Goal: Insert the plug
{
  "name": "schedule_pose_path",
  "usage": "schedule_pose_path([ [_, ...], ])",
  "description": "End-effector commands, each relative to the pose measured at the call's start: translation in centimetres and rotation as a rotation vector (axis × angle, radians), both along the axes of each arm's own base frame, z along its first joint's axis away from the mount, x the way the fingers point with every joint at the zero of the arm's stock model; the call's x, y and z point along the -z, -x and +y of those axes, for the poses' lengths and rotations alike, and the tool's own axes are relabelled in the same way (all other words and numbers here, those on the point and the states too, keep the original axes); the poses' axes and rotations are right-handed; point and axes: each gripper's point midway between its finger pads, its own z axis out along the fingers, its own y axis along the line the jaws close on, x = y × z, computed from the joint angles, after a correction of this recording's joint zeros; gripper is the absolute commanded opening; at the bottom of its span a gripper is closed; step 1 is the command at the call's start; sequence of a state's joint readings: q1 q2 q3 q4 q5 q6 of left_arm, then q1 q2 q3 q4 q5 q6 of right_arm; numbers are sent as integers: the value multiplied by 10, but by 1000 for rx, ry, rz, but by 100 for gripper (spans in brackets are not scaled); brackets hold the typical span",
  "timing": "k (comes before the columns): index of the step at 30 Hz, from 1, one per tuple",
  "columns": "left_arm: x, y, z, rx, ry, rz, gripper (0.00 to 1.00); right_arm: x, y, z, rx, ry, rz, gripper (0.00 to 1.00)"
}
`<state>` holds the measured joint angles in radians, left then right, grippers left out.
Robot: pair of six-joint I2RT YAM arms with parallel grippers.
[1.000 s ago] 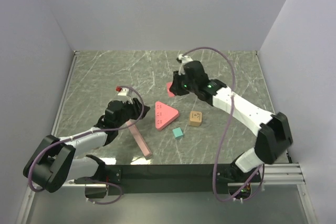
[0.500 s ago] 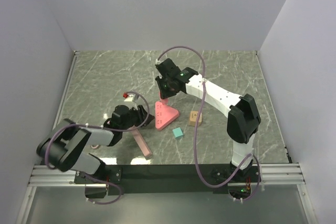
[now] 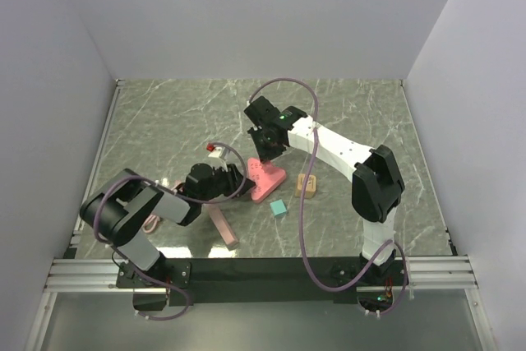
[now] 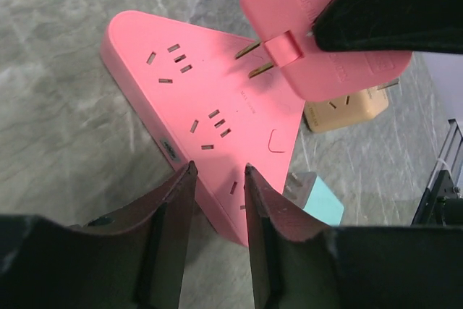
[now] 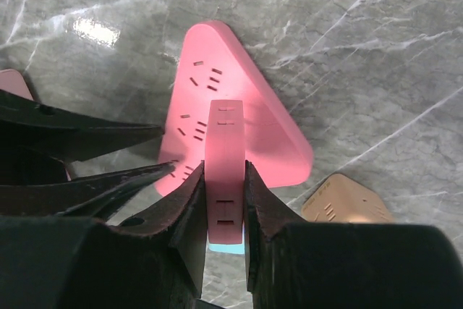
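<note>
Power strip (image 4: pixel 210 85), pink and triangular, lies flat near the middle of the table (image 3: pixel 164 113).

Right gripper (image 5: pixel 225 179) sits at the strip's 12 o'clock, clamped on a pink plug (image 4: pixel 289 12). The plug hangs just over the strip's face, tilted, with two metal prongs (image 4: pixel 249 59) bare and not in any slot.

Left gripper (image 4: pixel 219 168) is at the strip's 9 o'clock. The gap is narrow and its fingers (image 4: pixel 173 215) flank the strip's near corner. Cannot tell whether they pinch it.

Tan adapter (image 3: pixel 306 186) lies at the strip's 3 o'clock, teal block (image 3: pixel 279 208) at 5 o'clock, and pink bar (image 3: pixel 222 223) at 7 o'clock.
</note>
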<state>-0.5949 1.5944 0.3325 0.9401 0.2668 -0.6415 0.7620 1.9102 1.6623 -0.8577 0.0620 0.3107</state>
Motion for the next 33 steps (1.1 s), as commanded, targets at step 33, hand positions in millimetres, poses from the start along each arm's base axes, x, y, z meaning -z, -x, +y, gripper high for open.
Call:
schedule_pose_path([
  [33, 1, -9, -29, 28, 32, -16, 36, 10, -33, -1, -12, 143, -40, 0],
])
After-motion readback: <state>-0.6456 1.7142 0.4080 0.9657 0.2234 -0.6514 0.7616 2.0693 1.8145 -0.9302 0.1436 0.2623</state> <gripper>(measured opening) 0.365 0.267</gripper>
